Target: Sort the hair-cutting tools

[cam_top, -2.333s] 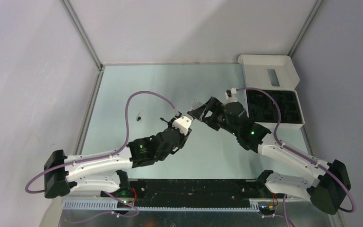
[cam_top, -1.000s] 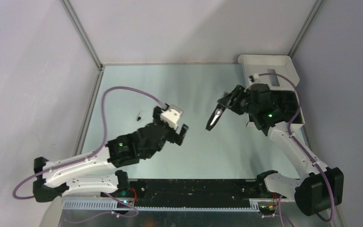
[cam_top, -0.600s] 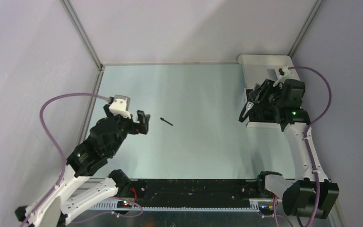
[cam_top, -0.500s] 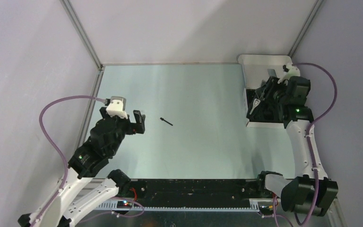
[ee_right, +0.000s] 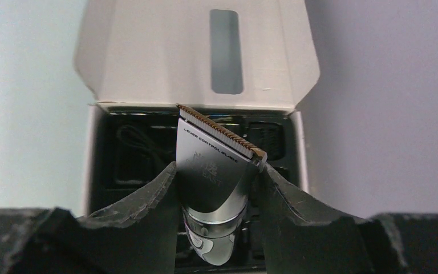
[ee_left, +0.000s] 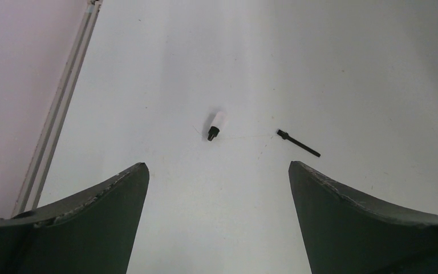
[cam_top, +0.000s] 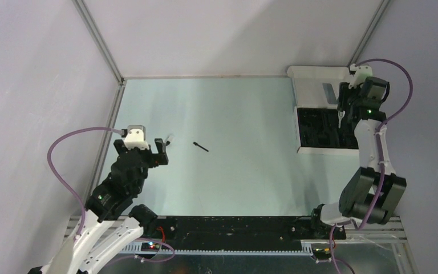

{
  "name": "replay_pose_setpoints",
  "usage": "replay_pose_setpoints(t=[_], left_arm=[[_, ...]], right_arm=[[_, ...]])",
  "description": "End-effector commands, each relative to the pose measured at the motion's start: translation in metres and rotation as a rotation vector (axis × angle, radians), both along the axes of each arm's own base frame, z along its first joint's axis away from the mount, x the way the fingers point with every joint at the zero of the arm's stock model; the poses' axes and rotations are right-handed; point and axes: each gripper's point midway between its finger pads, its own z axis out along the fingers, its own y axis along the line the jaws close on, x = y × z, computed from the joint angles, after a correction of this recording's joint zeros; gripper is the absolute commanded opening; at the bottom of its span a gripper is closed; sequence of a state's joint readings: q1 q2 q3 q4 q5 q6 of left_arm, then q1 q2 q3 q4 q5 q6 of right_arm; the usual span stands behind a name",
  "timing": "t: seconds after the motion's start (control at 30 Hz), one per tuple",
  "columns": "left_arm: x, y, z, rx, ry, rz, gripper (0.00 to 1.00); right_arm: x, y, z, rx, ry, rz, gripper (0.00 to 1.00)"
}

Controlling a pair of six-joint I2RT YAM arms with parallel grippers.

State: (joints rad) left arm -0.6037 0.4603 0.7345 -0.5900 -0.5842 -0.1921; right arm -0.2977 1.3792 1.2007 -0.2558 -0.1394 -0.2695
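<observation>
A second ago the right arm carried the trimmer (ee_right: 208,148) over the middle of the table (cam_top: 234,171). It now hangs above the box (cam_top: 319,77) at the upper right of the overhead view. The left arm has pulled back from the centre to the lower left.

There are two arms, one trimmer, one thin stick (ee_left: 298,143), one small black piece (ee_left: 215,125) with a pale end, and one box with its lid up. The stick and the small piece lie apart on the table, left of centre.

The right arm stands folded at the right edge, wrist aimed at the box. The right claw (ee_right: 215,177) is pinching the trimmer by its sides, blade end forward. The left arm slants up from the lower left, and the left claw (ee_left: 217,165) is spread wide, holding nothing, just short of the two loose pieces.
</observation>
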Motion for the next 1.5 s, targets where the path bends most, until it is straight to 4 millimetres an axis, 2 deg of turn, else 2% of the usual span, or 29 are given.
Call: replay_pose_setpoints(t=[0.0, 0.07, 0.2, 0.3, 0.53, 0.67, 0.97, 1.07, 1.13, 1.27, 1.47], left_arm=[[0.005, 0.008, 0.007, -0.002, -0.039, 0.056, 1.0], [0.005, 0.007, 0.005, 0.003, -0.034, 0.056, 1.0], [0.008, 0.008, 0.002, 0.017, -0.024, 0.064, 1.0], [0.009, 0.008, 0.001, 0.024, -0.018, 0.066, 1.0], [0.011, 0.006, -0.001, 0.032, -0.006, 0.063, 1.0], [0.012, 0.005, -0.003, 0.035, -0.001, 0.056, 1.0], [0.013, 0.004, -0.004, 0.039, 0.005, 0.055, 1.0], [0.013, 0.004, -0.004, 0.038, 0.006, 0.05, 1.0], [0.013, 0.004, -0.005, 0.038, 0.007, 0.05, 1.0], [0.013, 0.002, -0.005, 0.037, 0.008, 0.043, 1.0], [0.013, 0.002, -0.003, 0.031, 0.005, 0.037, 1.0]], right_arm=[[0.03, -0.029, 0.031, -0.199, -0.072, 0.063, 0.0], [0.037, -0.036, 0.021, -0.22, -0.052, 0.082, 0.0], [0.048, -0.047, 0.0, -0.155, -0.041, 0.107, 0.0], [0.053, -0.048, -0.02, -0.115, -0.002, 0.132, 0.0], [0.051, -0.053, -0.08, -0.013, 0.191, 0.145, 0.0], [0.051, -0.052, -0.099, 0.031, 0.253, 0.146, 0.0], [0.052, -0.042, -0.12, 0.158, 0.298, 0.159, 0.0], [0.051, -0.045, -0.13, 0.18, 0.331, 0.148, 0.01], [0.05, -0.047, -0.135, 0.188, 0.343, 0.14, 0.12], [0.051, -0.051, -0.137, 0.19, 0.337, 0.123, 0.25], [0.055, -0.052, -0.139, 0.195, 0.329, 0.109, 0.36]])
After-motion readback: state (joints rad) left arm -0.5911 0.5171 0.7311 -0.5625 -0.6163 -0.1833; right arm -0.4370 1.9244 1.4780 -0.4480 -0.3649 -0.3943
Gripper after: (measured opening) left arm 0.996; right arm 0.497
